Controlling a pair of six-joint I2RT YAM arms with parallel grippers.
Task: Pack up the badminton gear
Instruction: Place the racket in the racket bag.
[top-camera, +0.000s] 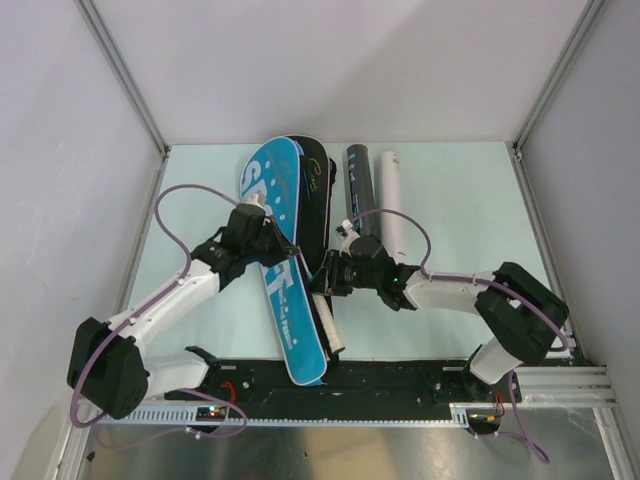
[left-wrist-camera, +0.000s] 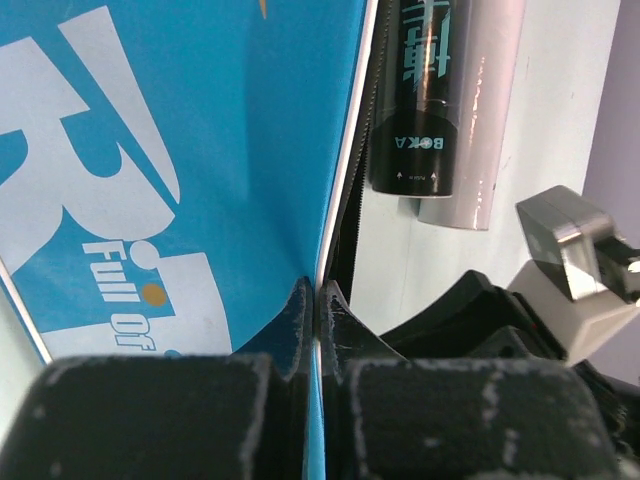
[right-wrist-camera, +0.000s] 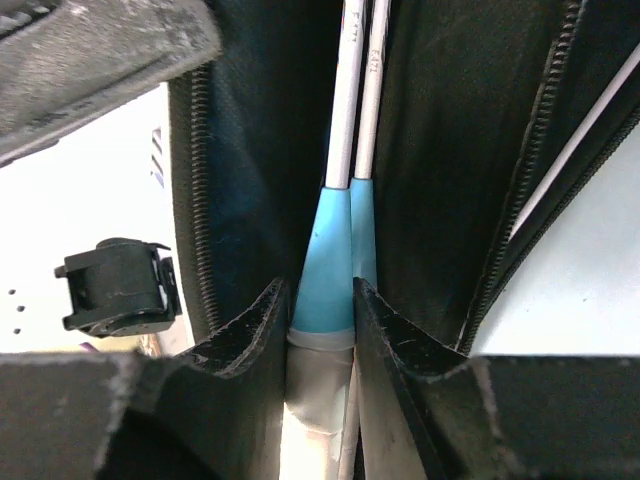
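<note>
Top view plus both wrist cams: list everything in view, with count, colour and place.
racket cover: one as far as I can tell, blue face with white lettering, black inside; lies diagonally at mid table, unzipped
rackets: two, white shafts, blue cones, white grips; inside the open cover
black tube: one, black; far side, just right of the cover
white tube: one, white; beside the black tube, on its right
table: one, pale green; under everything
left hand: one, black fingers; shut on the edge of the cover's blue flap
right hand: one, black fingers; shut on the rackets at the grips
</note>
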